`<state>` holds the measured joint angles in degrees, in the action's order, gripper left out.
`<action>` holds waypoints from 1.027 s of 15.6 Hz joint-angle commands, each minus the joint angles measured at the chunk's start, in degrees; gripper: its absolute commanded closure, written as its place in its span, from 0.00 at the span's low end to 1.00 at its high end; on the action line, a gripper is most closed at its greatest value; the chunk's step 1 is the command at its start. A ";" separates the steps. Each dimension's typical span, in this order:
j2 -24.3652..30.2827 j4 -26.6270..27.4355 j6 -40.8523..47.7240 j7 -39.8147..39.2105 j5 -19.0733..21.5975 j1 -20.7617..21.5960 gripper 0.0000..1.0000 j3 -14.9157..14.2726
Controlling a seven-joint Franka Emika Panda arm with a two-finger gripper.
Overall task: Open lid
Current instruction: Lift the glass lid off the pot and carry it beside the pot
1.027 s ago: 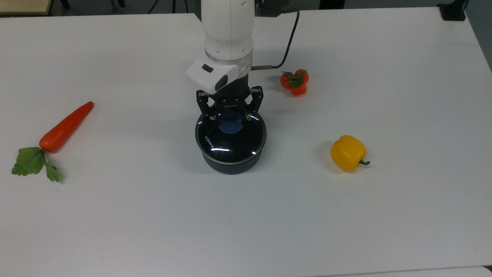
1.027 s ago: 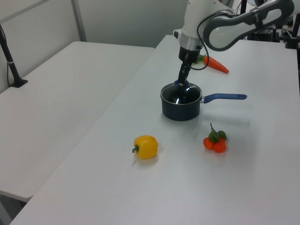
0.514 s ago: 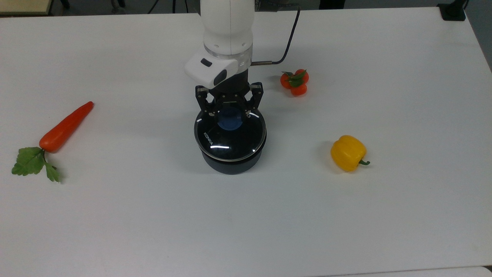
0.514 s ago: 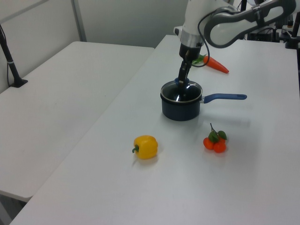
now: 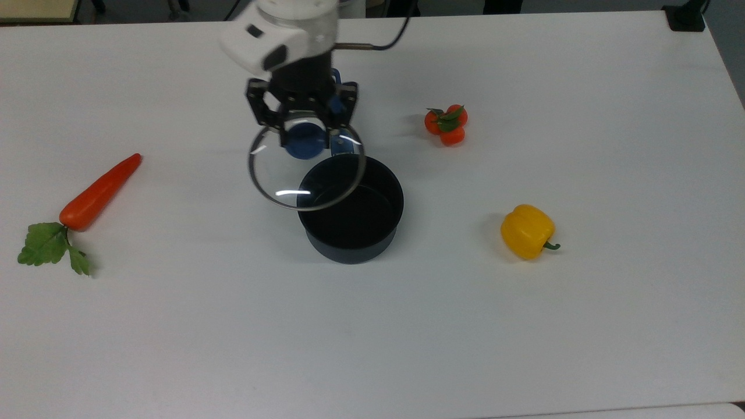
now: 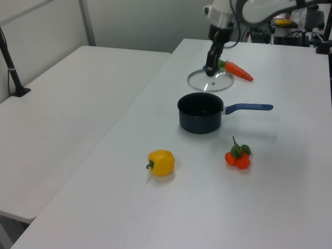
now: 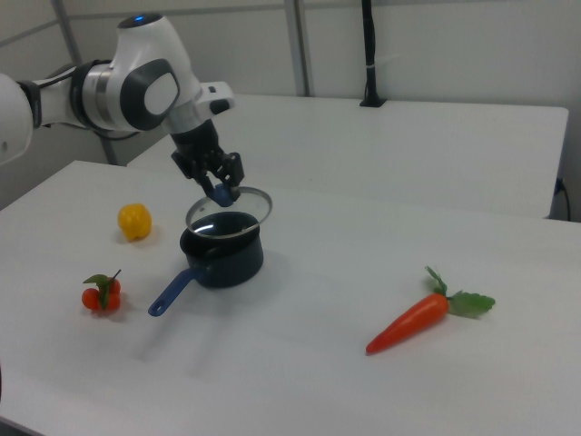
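The lid (image 5: 278, 178), clear glass with a metal rim and a blue knob (image 5: 303, 145), hangs in the air, lifted off the dark blue saucepan (image 5: 351, 235). It overlaps the pan's rim toward the top view's upper left. My gripper (image 5: 304, 136) is shut on the knob from above. The left view has the lid (image 6: 220, 82) beyond the open pan (image 6: 199, 117), held by the gripper (image 6: 209, 69). In the right view the lid (image 7: 243, 205) tilts above the pan (image 7: 227, 259) under the gripper (image 7: 221, 191).
On the white table (image 5: 372, 326) lie a carrot (image 5: 99, 191) at the top view's left, a tomato cluster (image 5: 446, 124) and a yellow pepper (image 5: 527, 231) at its right. The pan's long blue handle (image 6: 249, 108) points to the left view's right.
The gripper rose with the lid, taking it off the saucepan and carrying it toward the top view's upper left. The pan now stands open.
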<state>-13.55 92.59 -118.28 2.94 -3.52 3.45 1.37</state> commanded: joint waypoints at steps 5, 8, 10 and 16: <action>10.29 18.48 -5.53 -4.79 0.01 -9.77 0.53 -0.31; 9.77 24.72 -12.12 -5.75 0.01 -10.92 0.53 -0.31; 8.98 27.72 -16.08 -5.75 -0.17 -10.48 0.53 -0.31; 5.12 29.14 -24.62 -5.32 -0.17 -10.57 0.53 -0.31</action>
<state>-7.85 121.02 -139.25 -1.79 -3.55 -7.25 1.18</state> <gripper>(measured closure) 0.392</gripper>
